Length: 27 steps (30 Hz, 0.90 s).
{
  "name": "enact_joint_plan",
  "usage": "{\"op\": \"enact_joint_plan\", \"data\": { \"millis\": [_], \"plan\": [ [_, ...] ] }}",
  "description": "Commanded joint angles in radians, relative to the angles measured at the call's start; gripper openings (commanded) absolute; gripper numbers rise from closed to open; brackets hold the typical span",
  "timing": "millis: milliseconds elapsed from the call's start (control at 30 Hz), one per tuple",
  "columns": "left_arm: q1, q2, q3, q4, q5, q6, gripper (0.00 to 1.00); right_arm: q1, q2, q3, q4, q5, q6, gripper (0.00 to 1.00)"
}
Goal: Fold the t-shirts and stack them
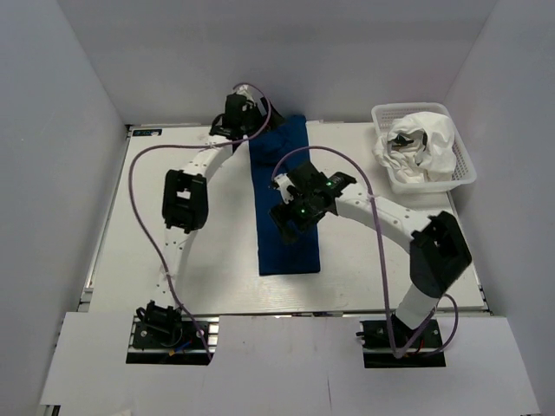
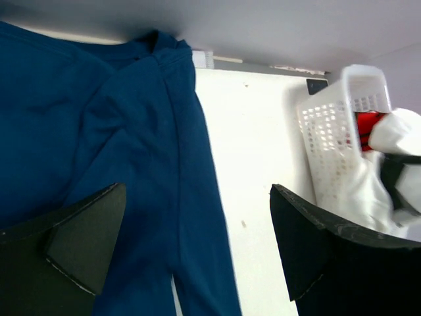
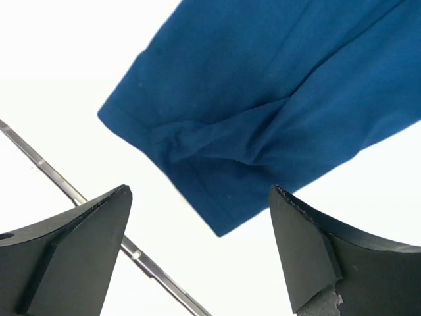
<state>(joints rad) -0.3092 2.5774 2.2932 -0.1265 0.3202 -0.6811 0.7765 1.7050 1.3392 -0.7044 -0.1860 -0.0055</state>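
Observation:
The navy blue t-shirt (image 1: 287, 241) lies as a long narrow strip down the middle of the table, collar end at the back. My left gripper (image 1: 244, 130) is open over its far end; the left wrist view shows the collar and folded cloth (image 2: 118, 145) under it. My right gripper (image 1: 286, 227) is open above the strip's near half; the right wrist view shows the shirt's hem corner (image 3: 217, 158) on the white table between my fingers. The white t-shirt (image 1: 425, 143) with red and dark prints lies bunched in the basket.
The white lattice basket (image 1: 464, 169) stands at the back right corner of the table, also in the left wrist view (image 2: 329, 138). The table's metal front edge (image 3: 59, 184) runs across the right wrist view. Grey walls enclose the table.

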Motion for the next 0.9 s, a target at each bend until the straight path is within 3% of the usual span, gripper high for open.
{"op": "enact_joint_plan", "data": {
  "millis": [0,133,267,367,467,600,867],
  "plan": [
    [0.001,-0.409,-0.119,-0.154,-0.073,0.127,1.00,0.043,-0.061,0.012,-0.003,0.083,0.038,0.90],
    [0.001,-0.700,-0.380,-0.384,-0.269,0.108,1.00,0.116,-0.053,0.005,0.017,0.175,0.080,0.90],
    [0.010,-0.978,-0.743,-0.628,-0.489,0.045,1.00,0.188,0.017,0.028,0.026,0.239,0.082,0.90],
    [0.010,-1.120,-0.942,-0.760,-0.573,0.000,1.00,0.228,0.077,0.051,0.023,0.322,0.090,0.90],
    [0.010,-1.256,-1.081,-0.859,-0.580,-0.049,1.00,0.254,0.119,0.046,0.025,0.440,0.114,0.83],
    [0.010,-1.338,-1.170,-0.894,-0.534,-0.058,1.00,0.267,0.143,0.038,0.049,0.421,0.124,0.73],
    [0.001,-1.298,-1.192,-0.894,-0.504,-0.067,1.00,0.290,0.199,0.029,0.052,0.365,0.116,0.62]
  ]
}}
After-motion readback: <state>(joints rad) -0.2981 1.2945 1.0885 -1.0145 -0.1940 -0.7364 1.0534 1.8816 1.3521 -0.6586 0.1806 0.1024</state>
